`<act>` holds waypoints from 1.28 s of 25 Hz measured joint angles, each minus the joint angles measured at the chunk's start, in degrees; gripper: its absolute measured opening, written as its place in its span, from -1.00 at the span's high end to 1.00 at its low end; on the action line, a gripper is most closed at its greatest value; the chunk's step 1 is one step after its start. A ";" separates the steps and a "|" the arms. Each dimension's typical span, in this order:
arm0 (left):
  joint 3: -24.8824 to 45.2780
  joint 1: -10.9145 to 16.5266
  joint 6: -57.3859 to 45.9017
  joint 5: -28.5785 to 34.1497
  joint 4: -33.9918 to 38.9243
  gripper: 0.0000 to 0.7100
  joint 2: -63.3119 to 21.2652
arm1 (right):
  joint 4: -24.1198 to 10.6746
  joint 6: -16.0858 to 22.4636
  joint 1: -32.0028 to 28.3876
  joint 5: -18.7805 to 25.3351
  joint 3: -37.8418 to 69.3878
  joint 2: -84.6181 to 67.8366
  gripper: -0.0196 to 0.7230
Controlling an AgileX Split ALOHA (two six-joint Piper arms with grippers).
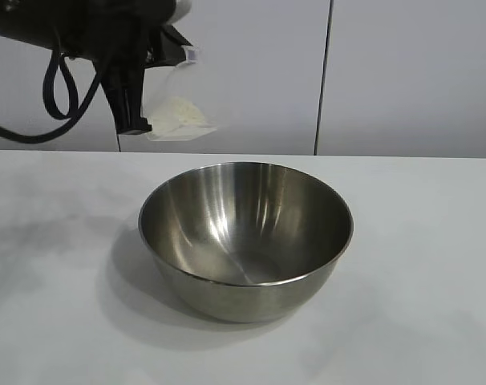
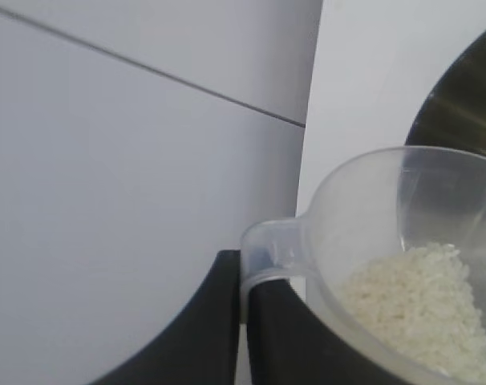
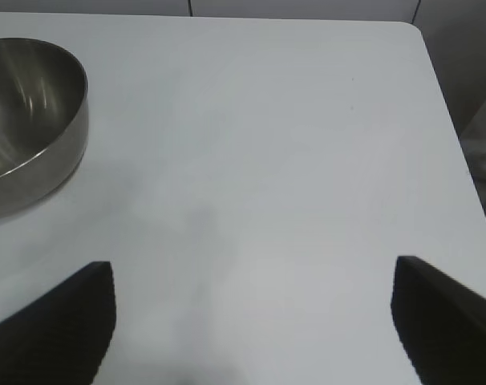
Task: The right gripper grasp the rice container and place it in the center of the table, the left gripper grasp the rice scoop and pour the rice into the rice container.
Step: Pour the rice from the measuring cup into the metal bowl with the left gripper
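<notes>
Rice (image 1: pixel 181 112) sits heaped in the scoop (image 1: pixel 177 100), which the left claw (image 1: pixel 135 112) holds up in the air, behind the bowl (image 1: pixel 245 238) and off toward its left side as I face the rig. That claw is pinched tight on the scoop's handle; in the left wrist view the two black fingers (image 2: pixel 211 329) stand pressed together with the clear handle tab (image 2: pixel 269 253) caught at their tips. The scoop (image 2: pixel 387 265) is tipped over sideways, so the white grains (image 2: pixel 423 309) have slid into a bank against its lower wall and none are over the lip. A dark slice of the bowl's (image 2: pixel 459 104) inside shows beyond the scoop's rim in that view.

The bowl stands upright on the white tabletop (image 1: pixel 419 321), about in the middle of it, its shiny inside holding no grains that I can see. Nothing touches it.

The right claw (image 3: pixel 251 321) hangs low over the tabletop (image 3: pixel 267 160), well apart from the bowl (image 3: pixel 30 120), which lies off to one side of it. Its two wedge fingers (image 3: pixel 62 329) are spread wide, with only bare white surface between them; it holds nothing and touches nothing. It does not appear in the exterior view.
</notes>
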 joint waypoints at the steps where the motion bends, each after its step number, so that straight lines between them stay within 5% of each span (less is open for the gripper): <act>1: -0.01 -0.63 3.33 0.00 0.00 0.97 0.67 | 0.00 0.00 0.00 0.00 0.00 0.00 -0.77; 11: -0.01 -3.76 40.94 -8.86 9.04 0.97 9.73 | 0.00 0.00 0.00 0.00 0.00 0.00 -0.77; 19: -1.19 -3.76 43.07 -9.81 21.26 0.97 9.86 | -0.07 0.00 1.41 0.00 0.00 0.00 -0.77; 32: -1.66 -3.97 43.07 -10.51 25.87 0.97 9.86 | -0.29 0.00 2.62 0.00 0.00 0.00 -0.77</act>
